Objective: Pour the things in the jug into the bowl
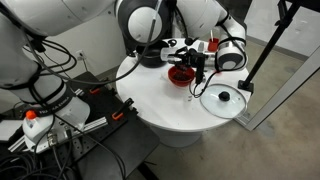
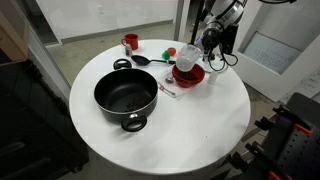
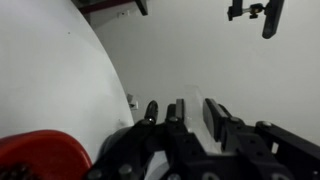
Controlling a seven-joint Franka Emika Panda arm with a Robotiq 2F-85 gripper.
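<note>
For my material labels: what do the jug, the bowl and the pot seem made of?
Jug: probably translucent plastic, pale and cloudy. Bowl: smooth red, plastic or ceramic, unclear which. Pot: likely metal with black matte coating, faint sheen on the rim.

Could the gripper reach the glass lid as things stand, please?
Probably yes: the glass lid lies uncovered near the gripper, nothing between them, though the jaws may be holding the jug.

The small, translucent greyish jug (image 2: 186,57) appears tilted, overlapping the shallow red bowl's (image 2: 188,76) far rim.
</note>
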